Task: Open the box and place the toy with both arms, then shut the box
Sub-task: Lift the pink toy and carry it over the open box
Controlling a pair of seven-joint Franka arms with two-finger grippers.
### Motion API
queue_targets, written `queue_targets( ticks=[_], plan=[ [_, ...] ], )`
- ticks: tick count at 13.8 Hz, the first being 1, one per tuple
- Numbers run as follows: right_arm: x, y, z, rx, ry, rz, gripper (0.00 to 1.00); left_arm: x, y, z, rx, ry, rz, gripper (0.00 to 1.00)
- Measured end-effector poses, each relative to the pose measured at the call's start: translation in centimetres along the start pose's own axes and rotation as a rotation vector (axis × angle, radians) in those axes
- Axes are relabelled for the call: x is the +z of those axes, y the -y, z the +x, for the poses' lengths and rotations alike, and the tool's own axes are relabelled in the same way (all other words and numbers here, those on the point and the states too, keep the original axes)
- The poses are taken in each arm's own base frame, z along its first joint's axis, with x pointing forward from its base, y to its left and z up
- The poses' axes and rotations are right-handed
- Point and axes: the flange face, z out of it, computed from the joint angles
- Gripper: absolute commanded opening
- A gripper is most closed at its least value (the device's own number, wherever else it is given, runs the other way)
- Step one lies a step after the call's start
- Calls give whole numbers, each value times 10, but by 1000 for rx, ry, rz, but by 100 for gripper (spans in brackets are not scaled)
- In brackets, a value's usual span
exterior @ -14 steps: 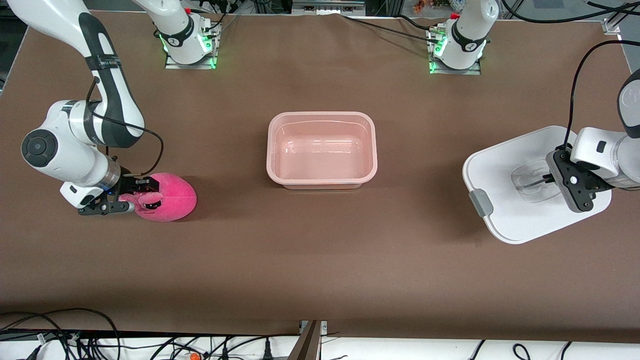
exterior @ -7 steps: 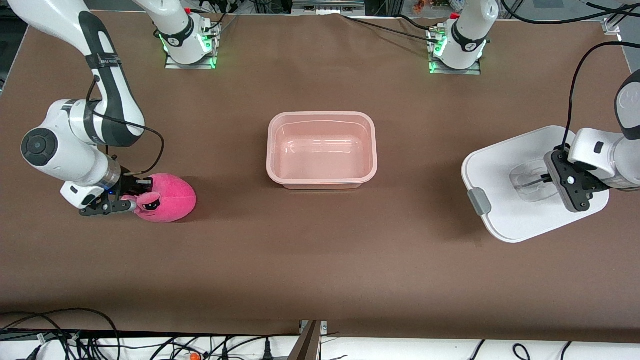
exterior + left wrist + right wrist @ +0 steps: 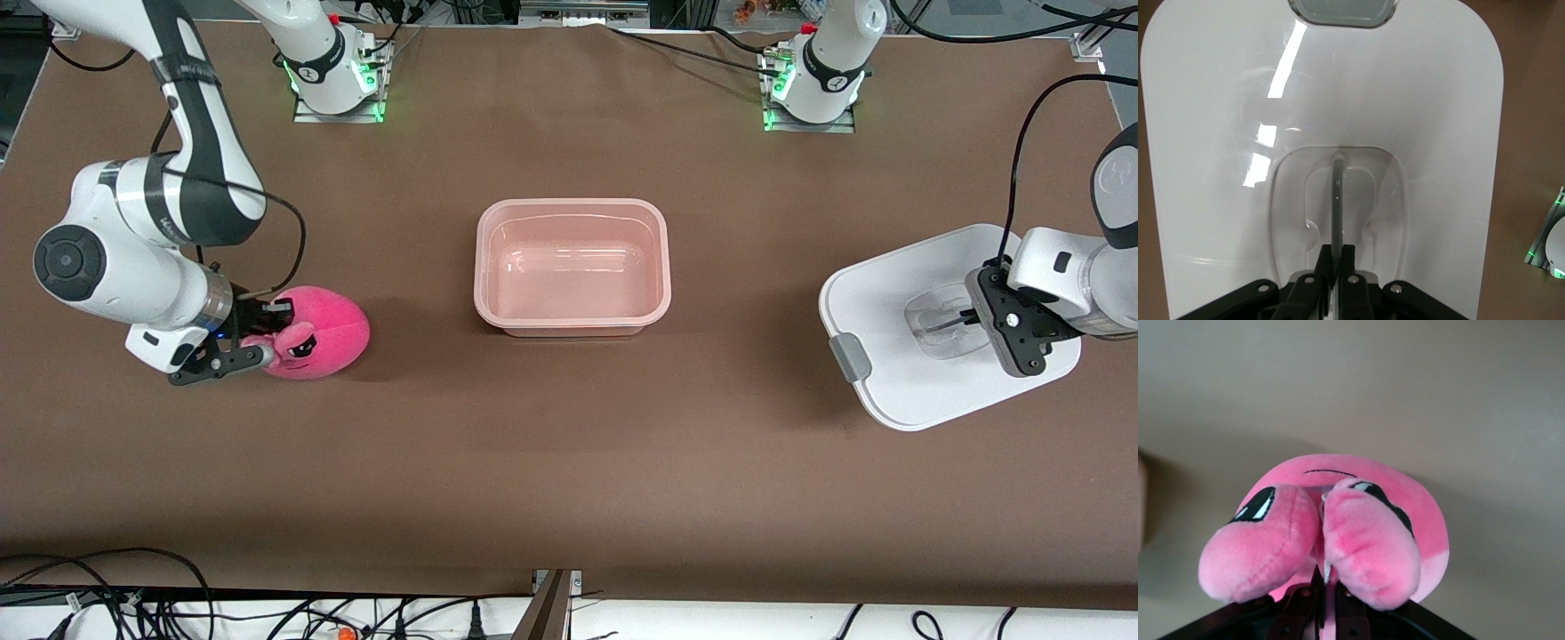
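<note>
The toy is pinched between its two plush lobes by the right gripper, well apart from the open box, toward the right arm's end. The lid is held by its handle in the left gripper, toward the left arm's end. Risk: only plush folds are gripped, so the toy may slip out in transit to the box. The pinch is shown in the right wrist and front views; box position only in front view.

The front camera looks down from high across the brown worktop, facing both bases. Each wrist camera sits very close – the left over the flat white plastic lid, the right over the round hot-pink plush toy; the front view shows both.
</note>
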Motion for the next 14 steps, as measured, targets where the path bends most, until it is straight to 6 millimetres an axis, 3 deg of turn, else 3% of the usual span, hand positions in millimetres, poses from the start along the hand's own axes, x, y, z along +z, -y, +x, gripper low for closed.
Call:
queue_targets(
  ticks=[4,6,10,14],
  plan=[
    [-69,100,0,-167,61,16,0,0,0,0,0,0,-1,0],
    [-88,156,-4,-255,64,5,0,0,0,0,1,0,-1,0],
    [-94,254,-17,-446,105,-27,0,0,-1,2,4,0,-1,0],
    [-89,369,-36,-660,180,-112,0,0,-1,3,6,0,-2,0]
  ],
)
